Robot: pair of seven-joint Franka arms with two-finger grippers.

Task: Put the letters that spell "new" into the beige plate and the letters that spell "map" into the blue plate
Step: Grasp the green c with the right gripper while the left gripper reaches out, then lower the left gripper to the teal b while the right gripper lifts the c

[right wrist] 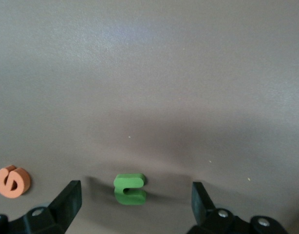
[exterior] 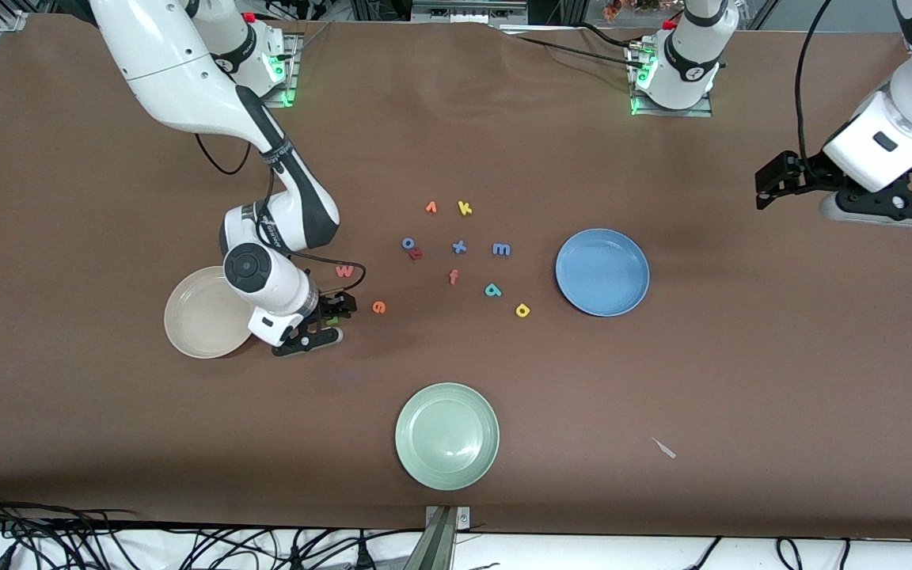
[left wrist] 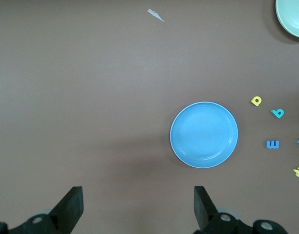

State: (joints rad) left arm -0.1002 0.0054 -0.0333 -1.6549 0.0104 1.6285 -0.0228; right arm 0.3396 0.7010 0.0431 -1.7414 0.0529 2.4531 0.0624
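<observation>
We see the right gripper (right wrist: 135,204) spread wide, low over the green "n" (right wrist: 130,189) lying flat between its fingers beside the beige plate (exterior: 195,332), while the left gripper (left wrist: 139,207) waits released, well off.

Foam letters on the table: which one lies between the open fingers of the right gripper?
The green "n"; the orange "e" lies outside the right gripper.
</observation>
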